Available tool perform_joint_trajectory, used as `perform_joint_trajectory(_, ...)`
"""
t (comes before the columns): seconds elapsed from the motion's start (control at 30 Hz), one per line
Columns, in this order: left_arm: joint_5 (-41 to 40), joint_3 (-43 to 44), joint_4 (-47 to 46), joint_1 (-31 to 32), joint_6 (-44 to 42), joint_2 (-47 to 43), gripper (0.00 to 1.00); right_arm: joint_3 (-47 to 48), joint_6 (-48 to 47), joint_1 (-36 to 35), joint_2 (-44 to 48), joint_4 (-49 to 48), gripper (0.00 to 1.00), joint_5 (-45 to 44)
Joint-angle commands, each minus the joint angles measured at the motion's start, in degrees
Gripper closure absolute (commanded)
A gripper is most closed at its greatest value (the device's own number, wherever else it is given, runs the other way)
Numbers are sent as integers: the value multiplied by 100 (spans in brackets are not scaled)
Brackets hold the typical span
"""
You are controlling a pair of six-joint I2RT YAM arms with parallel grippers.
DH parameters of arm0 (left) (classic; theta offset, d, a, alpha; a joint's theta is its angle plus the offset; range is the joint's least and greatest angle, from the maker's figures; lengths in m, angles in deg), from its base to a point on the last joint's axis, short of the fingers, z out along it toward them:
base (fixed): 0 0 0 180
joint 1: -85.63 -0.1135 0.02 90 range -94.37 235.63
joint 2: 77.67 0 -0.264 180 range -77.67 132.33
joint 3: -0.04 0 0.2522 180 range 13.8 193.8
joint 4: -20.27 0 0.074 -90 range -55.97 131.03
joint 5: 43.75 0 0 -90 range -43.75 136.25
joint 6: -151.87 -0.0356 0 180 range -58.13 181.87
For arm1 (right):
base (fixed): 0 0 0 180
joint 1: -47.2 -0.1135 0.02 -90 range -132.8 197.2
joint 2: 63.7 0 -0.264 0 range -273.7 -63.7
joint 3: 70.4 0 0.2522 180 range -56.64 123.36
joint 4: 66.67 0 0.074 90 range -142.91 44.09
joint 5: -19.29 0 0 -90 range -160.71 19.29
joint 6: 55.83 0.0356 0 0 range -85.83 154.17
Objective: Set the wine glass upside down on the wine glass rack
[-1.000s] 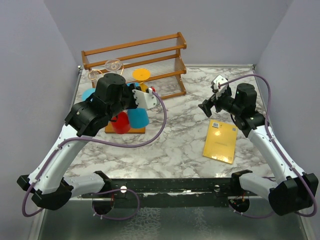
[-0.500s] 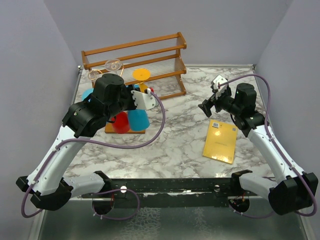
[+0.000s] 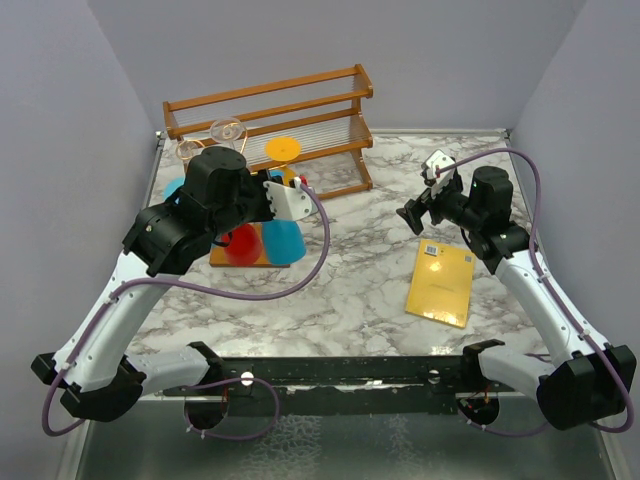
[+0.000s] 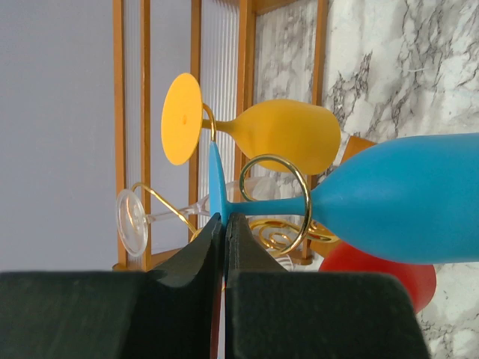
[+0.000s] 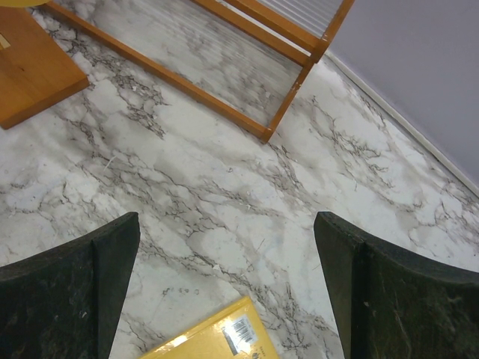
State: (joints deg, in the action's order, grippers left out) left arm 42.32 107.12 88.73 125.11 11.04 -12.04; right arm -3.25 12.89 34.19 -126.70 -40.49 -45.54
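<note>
Overhead, the left gripper [image 3: 282, 188] hangs over the wine glass rack [image 3: 252, 262] at the back left of the marble table [image 3: 350, 300]. The blue wine glass [image 3: 283, 240] hangs bowl-down beneath it, beside a red glass [image 3: 238, 247]. The right gripper [image 3: 413, 213] sits well apart, near a yellow booklet [image 3: 440, 283]. From the left wrist, the jaws are pinched shut on the thin edge of the blue glass's foot. Its stem [image 4: 262, 206] seems to lie within a gold loop [image 4: 274, 158] of the rack, though I cannot tell whether the loop bears the weight. A yellow glass [image 4: 281, 134] hangs just behind. From the right wrist, the fingers [image 5: 71, 292] stand wide apart over bare marble, holding nothing. So the glass is inverted and at the rack; what looks left is to settle it in the loop, let go and draw back.
</note>
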Motion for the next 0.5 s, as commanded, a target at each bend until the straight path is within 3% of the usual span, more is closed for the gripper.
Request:
perform_joint_trajectory(0.0,388,-61,-343,15,132,16,100,-20,-40,27,-14,-56,0,100)
perform_joint_trajectory(0.47,513,-255,-574,24,181,143,100,-30,-58,27,6,-53,0,111)
